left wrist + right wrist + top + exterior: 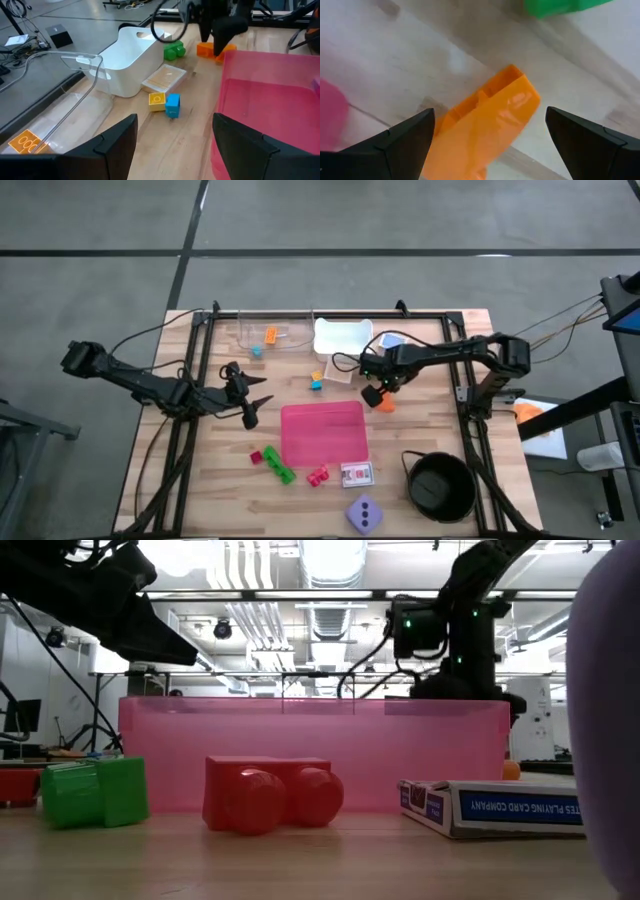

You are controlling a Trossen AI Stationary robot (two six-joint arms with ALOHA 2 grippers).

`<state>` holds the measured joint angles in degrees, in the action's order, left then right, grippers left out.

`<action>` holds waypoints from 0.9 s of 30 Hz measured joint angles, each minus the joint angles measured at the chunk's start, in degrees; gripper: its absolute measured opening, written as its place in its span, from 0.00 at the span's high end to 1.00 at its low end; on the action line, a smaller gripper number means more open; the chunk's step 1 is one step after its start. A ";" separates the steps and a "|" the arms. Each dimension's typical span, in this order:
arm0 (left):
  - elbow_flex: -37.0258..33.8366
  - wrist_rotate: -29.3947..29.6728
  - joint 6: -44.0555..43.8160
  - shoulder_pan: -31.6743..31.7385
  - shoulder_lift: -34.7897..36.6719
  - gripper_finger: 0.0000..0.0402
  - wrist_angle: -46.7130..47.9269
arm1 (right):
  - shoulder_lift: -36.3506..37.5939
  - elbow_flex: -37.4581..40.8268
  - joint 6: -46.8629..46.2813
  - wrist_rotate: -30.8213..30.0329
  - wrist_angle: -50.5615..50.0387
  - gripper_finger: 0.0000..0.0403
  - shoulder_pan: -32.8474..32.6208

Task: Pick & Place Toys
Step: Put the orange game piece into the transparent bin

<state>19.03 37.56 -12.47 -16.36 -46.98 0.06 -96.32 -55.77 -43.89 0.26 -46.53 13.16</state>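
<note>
Above the orange brick (pixel 485 120), right tool (pixel 490 137) wide open.

A pale wooden table (pixel 200 480) carries a pink tray (pixel 323 433), a black round bowl (pixel 440 485), a white tub (pixel 343 336), a clear tray (pixel 275 330), a card box (pixel 357 474), a lilac die (pixel 364 513) and scattered bricks: green (pixel 279 465), red (pixel 318 476), orange (pixel 385 402).
</note>
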 joint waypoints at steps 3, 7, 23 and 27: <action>0.00 0.00 0.00 0.00 0.00 0.35 0.02 | -1.04 1.60 0.28 1.10 2.16 0.06 0.05; 0.00 0.00 0.02 0.00 0.00 0.36 0.02 | -1.74 2.44 1.38 1.50 3.81 0.06 0.05; 0.00 0.15 0.17 0.00 0.00 0.36 0.02 | -1.14 2.58 7.30 -0.41 4.37 0.64 -1.51; 0.00 0.17 0.17 0.00 0.00 0.36 0.02 | -1.08 2.58 8.79 -1.44 4.73 0.64 -2.37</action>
<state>19.03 37.74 -12.29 -16.36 -46.98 0.08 -97.40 -53.19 -35.11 -1.18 -41.80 10.79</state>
